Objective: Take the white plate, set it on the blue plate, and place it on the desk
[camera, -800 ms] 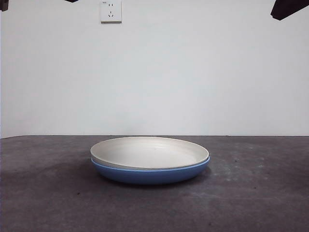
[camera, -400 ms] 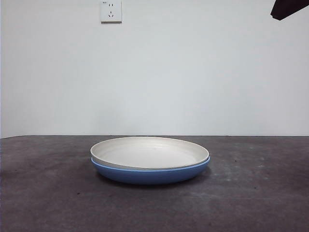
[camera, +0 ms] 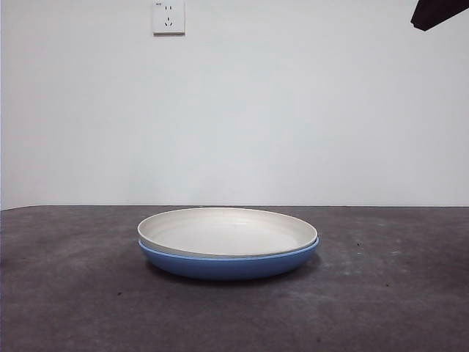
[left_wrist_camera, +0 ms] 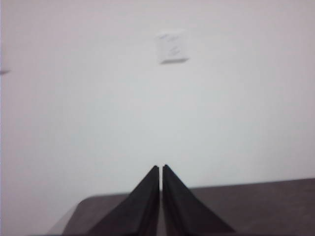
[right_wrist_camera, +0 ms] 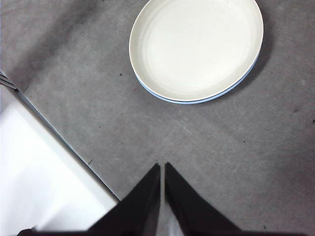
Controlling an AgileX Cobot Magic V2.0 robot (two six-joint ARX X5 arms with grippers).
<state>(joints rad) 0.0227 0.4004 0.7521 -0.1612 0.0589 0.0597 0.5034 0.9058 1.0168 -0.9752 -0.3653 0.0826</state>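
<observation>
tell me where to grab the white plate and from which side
Probably the thin rim of the white plate, coming from above at an edge. It sits nested in the blue plate, flat and shallow, so only the low curved rim offers something to pinch.

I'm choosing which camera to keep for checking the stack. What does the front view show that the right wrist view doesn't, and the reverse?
Only the front view shows the round glossy blue plate's curved side wall under the round cream-white plate, plus the white wall socket.

Only the right wrist view shows most of the white plate's ringed inside from above and the right gripper, fingers shut, away from the plates.

Both show the white plate nested in the blue one on the dark grey matte desk.
</observation>
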